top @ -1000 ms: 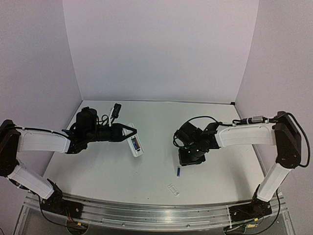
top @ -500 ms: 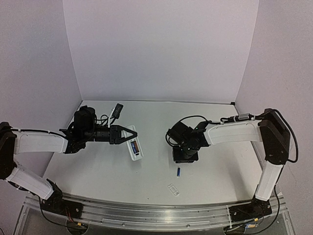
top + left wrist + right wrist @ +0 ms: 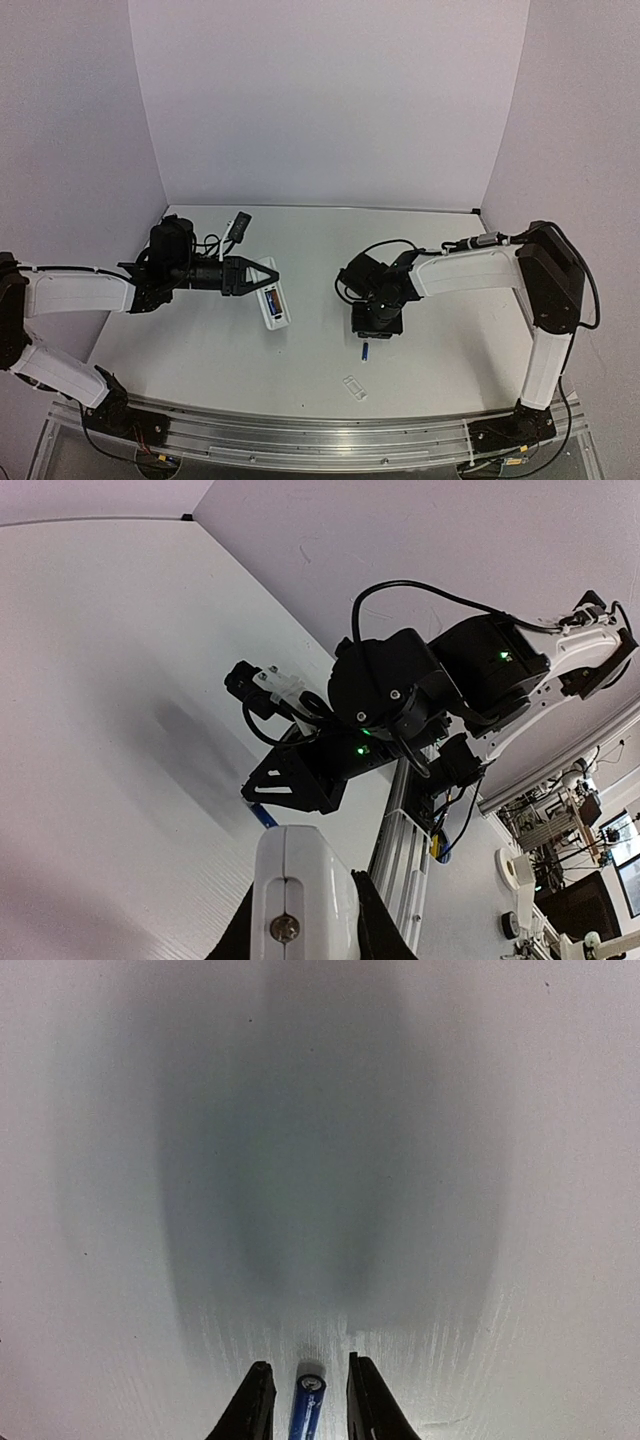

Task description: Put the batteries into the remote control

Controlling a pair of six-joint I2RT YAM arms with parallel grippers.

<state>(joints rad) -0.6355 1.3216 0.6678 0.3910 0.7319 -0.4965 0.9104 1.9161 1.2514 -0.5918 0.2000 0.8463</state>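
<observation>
While the left gripper (image 3: 268,279) pinches only the far end of the remote control (image 3: 275,305), left of centre, it could twist; the right gripper (image 3: 308,1368), jaws narrowly apart, straddles the loose battery (image 3: 307,1405), which could roll away.

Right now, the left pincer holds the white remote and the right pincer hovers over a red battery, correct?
The battery is blue, not red; the right wrist view shows it. Otherwise yes: left pincer on the remote, right pincer over the battery.
</observation>
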